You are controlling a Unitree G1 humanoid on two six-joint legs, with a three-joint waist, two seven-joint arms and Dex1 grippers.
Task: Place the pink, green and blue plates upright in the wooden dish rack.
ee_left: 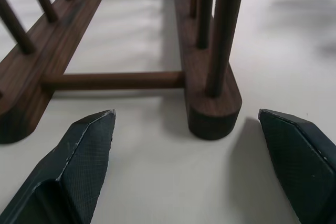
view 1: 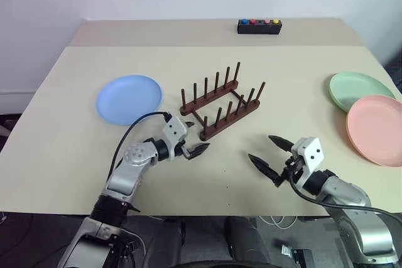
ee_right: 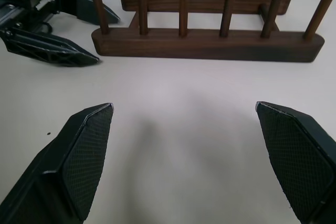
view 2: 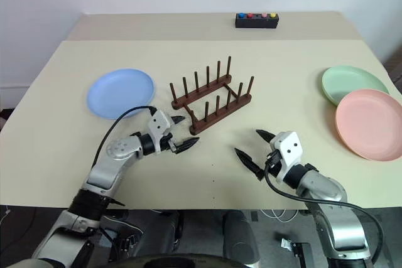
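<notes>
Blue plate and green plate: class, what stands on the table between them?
The wooden dish rack, holding no plates, stands between the blue plate and green plate, seen in the left eye view.

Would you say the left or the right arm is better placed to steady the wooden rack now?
Left, probably: the left gripper sits open at the wooden rack's near end, one rail end between its fingers; the right gripper is open but farther back.
</notes>
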